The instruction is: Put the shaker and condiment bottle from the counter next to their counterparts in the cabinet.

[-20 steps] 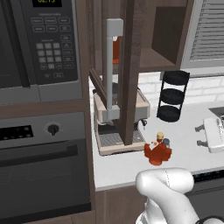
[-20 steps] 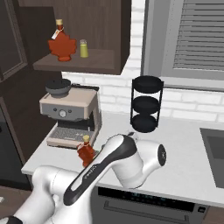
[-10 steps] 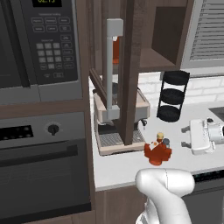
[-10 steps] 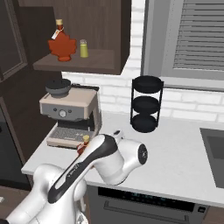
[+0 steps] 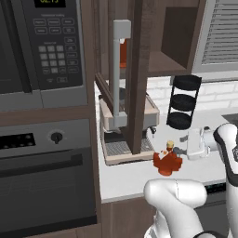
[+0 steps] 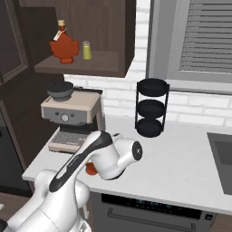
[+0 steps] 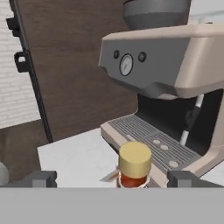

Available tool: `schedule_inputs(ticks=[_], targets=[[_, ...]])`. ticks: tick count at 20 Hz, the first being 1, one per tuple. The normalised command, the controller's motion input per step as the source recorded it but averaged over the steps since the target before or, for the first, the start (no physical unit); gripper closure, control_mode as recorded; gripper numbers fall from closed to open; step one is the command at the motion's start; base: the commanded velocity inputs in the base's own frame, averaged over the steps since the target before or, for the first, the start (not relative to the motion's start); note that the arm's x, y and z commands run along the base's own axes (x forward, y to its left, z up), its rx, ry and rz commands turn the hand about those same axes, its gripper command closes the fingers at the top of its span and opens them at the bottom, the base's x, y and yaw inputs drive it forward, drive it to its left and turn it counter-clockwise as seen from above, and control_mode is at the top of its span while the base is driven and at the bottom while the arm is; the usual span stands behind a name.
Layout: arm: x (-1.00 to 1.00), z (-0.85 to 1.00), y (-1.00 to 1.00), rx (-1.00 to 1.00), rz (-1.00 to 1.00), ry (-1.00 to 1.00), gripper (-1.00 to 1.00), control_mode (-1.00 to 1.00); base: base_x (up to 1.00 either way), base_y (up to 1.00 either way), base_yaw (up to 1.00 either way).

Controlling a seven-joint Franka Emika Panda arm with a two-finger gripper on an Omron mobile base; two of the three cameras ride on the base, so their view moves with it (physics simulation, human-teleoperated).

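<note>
Bottle (image 7: 134, 166) stood on bench (image 5: 125, 179) just beside coffee machine (image 7: 175, 87) | pincer (image 7: 111, 179) wide open, empty, still short of the cap | risk: fingers clip cap or machine tray, tipping bottle.

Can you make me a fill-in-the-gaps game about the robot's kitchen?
1. The leaf-shaped condiment bottle on the counter has a tan-yellow ____.
2. It stands right in front of the ____ machine.
3. The gripper has its fingers wide ____.
4. The cabinet door is ____.

Missing words: cap; coffee; open; open
</note>
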Motion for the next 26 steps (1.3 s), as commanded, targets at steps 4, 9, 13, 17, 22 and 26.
schedule_inputs(ticks=[4, 9, 13, 17, 22, 26], targets=[[0.11, -0.14, 0.00, 0.00, 0.02, 0.11, -1.00, -1.00, 0.00, 0.00, 0.00], [0.00, -0.01, -0.03, 0.01, 0.00, 0.00, -1.00, -1.00, 0.00, 0.00, 0.00], [0.15, -0.05, 0.00, 0.06, 0.00, 0.00, -1.00, -1.00, 0.00, 0.00, 0.00], [0.40, -0.25, 0.00, 0.07, 0.00, 0.00, -1.00, -1.00, 0.00, 0.00, 0.00], [0.10, -0.08, -0.03, 0.04, 0.00, 0.00, -1.00, -1.00, 0.00, 0.00, 0.00], [-0.01, 0.00, 0.00, 0.00, 0.00, 0.00, -1.00, -1.00, 0.00, 0.00, 0.00]])
